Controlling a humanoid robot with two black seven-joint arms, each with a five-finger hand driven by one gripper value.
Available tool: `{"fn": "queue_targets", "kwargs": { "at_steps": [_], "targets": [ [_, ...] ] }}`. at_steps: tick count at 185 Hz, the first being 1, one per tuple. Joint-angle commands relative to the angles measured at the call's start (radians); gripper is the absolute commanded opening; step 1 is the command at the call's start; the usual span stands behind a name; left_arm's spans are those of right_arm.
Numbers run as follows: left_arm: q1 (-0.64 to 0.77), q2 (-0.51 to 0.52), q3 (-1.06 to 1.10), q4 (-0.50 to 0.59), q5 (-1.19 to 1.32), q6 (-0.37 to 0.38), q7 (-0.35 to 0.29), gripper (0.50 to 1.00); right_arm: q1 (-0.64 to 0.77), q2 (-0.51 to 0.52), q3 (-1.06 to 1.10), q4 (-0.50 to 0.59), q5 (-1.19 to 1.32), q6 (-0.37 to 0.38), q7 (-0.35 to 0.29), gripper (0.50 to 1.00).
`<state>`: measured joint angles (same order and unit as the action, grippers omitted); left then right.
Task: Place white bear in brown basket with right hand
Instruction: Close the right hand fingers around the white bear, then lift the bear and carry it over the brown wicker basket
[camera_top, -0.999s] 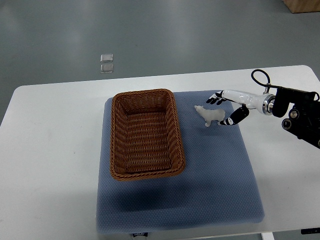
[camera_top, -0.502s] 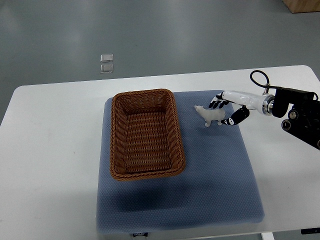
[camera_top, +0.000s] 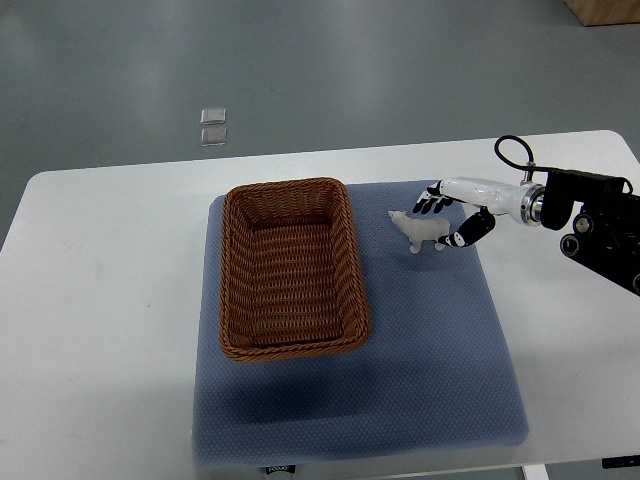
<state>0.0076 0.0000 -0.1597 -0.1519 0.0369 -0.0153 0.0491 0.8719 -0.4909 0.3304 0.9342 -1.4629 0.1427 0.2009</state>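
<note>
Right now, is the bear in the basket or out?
Out. The bear stands on the blue mat right of the empty basket, with the right hand around it.

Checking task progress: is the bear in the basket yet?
No. The bear stands on the blue mat to the right of the basket, with the right hand around its rear end.

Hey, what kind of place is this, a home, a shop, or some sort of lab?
Probably a robotics lab or test room. A plain white table stands on bare grey flooring, with only a blue-grey mat, a brown wicker basket, a small white toy bear and the robot's right hand.
</note>
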Motion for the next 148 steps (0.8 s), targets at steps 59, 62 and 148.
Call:
{"fn": "queue_targets", "kwargs": {
  "at_steps": [59, 62, 148],
  "targets": [
    [0.000, 0.000, 0.000, 0.000, 0.000, 0.000, 0.000, 1.000, -0.002, 0.003, -0.017, 0.000, -0.001, -0.058, 0.000, 0.500],
    [0.000, 0.000, 0.000, 0.000, 0.000, 0.000, 0.000, 1.000, -0.002, 0.003, -0.016, 0.002, -0.001, -0.064, 0.000, 0.500],
    [0.000, 0.000, 0.000, 0.000, 0.000, 0.000, 0.000, 1.000, 0.107, 0.026, -0.014, 0.077, 0.016, -0.123, 0.006, 0.500]
  ]
}}
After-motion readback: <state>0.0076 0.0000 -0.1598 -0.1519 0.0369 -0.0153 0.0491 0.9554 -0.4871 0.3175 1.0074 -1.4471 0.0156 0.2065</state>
